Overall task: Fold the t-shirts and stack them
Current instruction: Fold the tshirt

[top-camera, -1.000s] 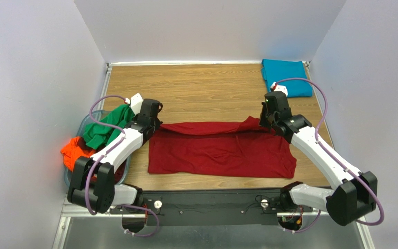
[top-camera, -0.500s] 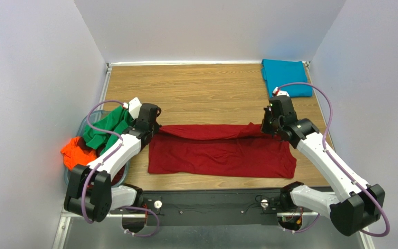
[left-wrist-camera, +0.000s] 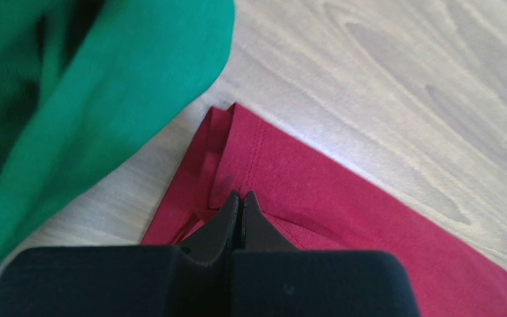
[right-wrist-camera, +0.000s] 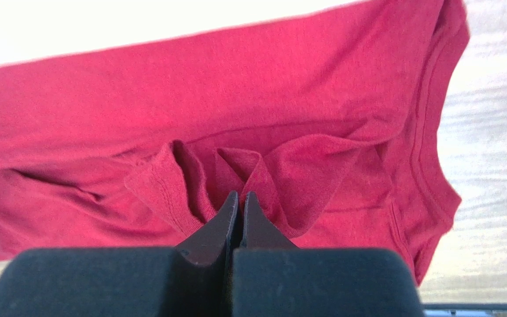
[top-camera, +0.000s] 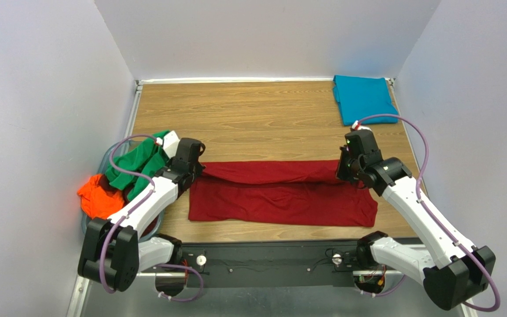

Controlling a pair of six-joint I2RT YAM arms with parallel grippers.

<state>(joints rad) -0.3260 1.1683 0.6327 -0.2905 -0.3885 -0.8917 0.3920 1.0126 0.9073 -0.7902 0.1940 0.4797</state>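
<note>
The dark red t-shirt lies spread across the near middle of the wooden table, its far edge lifted and doubled toward me. My left gripper is shut on the shirt's far left corner. My right gripper is shut on the bunched far right edge. A folded teal-blue t-shirt lies at the far right corner. A green t-shirt and a bright orange t-shirt are heaped in a bin at the left; the green one also shows in the left wrist view.
The clear bin holding the green and orange shirts stands on the table at its left edge, close to my left arm. White walls close the table on three sides. The black arm mount runs along the near edge.
Both grippers have moved toward me, pulling the red shirt's far edge over its near half. The folded band has widened and flattened.
</note>
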